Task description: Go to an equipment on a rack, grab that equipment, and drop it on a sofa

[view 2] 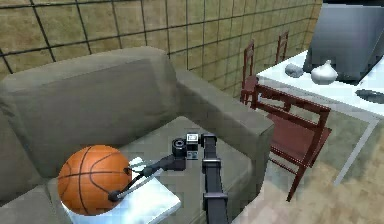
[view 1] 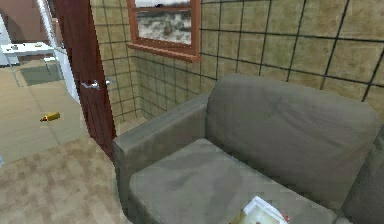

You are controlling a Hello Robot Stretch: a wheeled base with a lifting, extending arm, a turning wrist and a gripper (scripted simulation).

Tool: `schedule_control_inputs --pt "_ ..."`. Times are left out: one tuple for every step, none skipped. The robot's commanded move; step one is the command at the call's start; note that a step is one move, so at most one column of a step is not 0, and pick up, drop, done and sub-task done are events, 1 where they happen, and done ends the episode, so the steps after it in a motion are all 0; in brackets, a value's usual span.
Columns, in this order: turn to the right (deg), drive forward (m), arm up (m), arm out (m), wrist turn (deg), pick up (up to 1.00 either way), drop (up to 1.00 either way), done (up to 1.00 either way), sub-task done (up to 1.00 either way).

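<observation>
Inspection at drop point: hold status undetermined.
Forward view: a grey-green upholstered sofa [view 1: 280, 130] stands against a tan tiled wall [view 1: 290, 45], with a white flat item [view 1: 265, 212] on its seat. Arm side view: the orange round basketball [view 2: 94, 180] lies at the far end of the dark two-finger gripper [view 2: 128, 187], above the white flat item on the seat. Whether the gripper holds it cannot be told.
</observation>
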Motion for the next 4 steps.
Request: schedule_control_inputs --pt "0.0 0.0 -0.32 0.0 0.0 0.0 0.0 0.0 0.0" --pt "0.0 0.0 0.0 0.0 0.0 0.0 1.0 0.0 0.0" --pt "0.0 0.0 0.1 0.0 0.0 0.0 0.0 0.0 0.0" --pt "0.0 0.0 0.0 -0.08 0.0 0.0 0.0 0.0 0.0"
